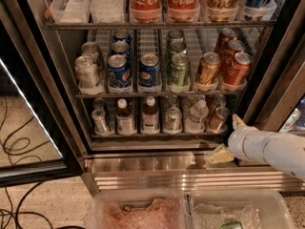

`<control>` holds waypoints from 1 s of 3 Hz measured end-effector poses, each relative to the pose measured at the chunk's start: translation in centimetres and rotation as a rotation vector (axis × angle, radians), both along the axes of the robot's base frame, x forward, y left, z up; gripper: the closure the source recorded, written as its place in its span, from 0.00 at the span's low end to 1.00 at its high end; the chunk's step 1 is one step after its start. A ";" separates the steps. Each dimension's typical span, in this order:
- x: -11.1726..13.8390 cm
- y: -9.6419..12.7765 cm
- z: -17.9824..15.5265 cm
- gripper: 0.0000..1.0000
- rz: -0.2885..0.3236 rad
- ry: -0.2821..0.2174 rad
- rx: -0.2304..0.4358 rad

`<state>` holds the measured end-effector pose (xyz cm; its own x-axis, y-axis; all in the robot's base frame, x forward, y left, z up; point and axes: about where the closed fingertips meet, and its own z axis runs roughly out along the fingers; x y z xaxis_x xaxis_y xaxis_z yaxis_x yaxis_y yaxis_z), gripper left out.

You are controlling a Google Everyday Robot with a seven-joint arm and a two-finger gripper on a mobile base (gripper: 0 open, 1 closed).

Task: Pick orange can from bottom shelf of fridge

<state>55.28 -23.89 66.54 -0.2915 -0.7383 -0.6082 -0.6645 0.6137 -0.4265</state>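
At far left, dark cables (14, 147) looped on speckled floor, seen through the swung-open glass door (33, 168). Next, the fridge (143, 163), interior lit, ribbed steel base along its foot.

On the middle shelf (157, 94), in lanes from the left: silver cans (88, 73), blue cans (119, 70), green cans (177, 70), a golden can (208, 68), red-orange cans (236, 68).

Below, on the bottom shelf (157, 135), again from the left: a silver can (100, 120), two brown bottles (125, 118), a pale can (172, 118), a clear water bottle (195, 116). Last, at the front of the rightmost lane, the orange can (218, 118), upright, silver lid tipped toward the camera.

Just right of that can and outside the shelf, the gripper (228, 138) on a white arm (271, 149) reaching in from the right edge. Jaws spread wide, gripping nothing. Upper one pointing up beside the black door frame, near the orange can but apart from it. Lower one stretched left and down in front of the steel base, below shelf level; contact with the base impossible to tell.

Along the bottom edge, two clear plastic bins (143, 209) side by side, the right one beneath the arm.
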 end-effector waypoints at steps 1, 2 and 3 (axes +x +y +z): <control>0.4 0.3 -0.4 0.00 0.002 0.002 -0.017; 2.1 -0.5 -1.5 0.00 -0.037 0.004 -0.059; 2.1 -0.5 -1.5 0.00 -0.037 0.004 -0.059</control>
<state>57.35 -24.34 65.01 -0.3213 -0.7616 -0.5628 -0.6436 0.6116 -0.4601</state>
